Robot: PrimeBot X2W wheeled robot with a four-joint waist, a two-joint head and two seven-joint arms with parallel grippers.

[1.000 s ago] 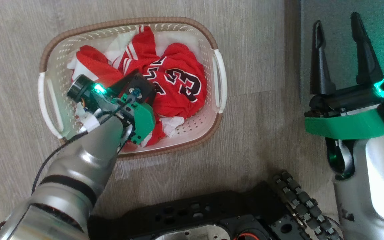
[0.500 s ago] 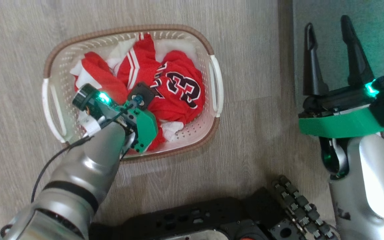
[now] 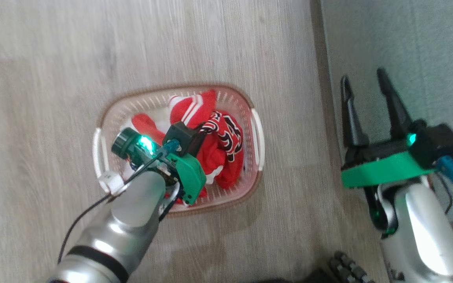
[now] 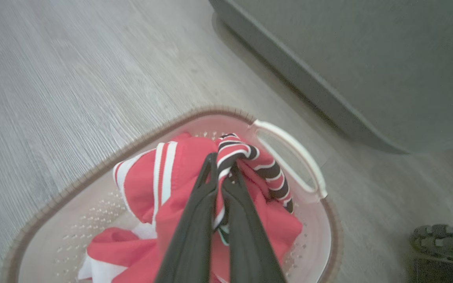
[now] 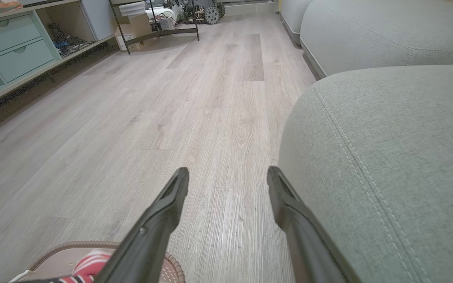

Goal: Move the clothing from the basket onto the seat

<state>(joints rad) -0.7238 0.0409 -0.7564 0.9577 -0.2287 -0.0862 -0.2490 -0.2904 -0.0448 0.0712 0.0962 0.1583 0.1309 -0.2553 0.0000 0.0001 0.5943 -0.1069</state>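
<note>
Overhead, I see the clothing [image 3: 230, 173] in the basket [image 3: 258, 141] on the floor [image 3: 53, 78], seat [image 3: 407, 47] to its right. Left wrist: left gripper [image 4: 222, 165] fingers clamp a red fold. Right wrist: right gripper [image 5: 227, 173] fingers gape, empty, beside the seat.

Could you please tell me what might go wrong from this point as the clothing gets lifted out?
1. The left hand is shut on just a narrow striped trim of the clothing; the fabric might slip free during the lift.
2. The garments lie bunched together, so others could drag along or tip the basket.
3. The open right hand hovers beside the seat and might obstruct the carry.
</note>
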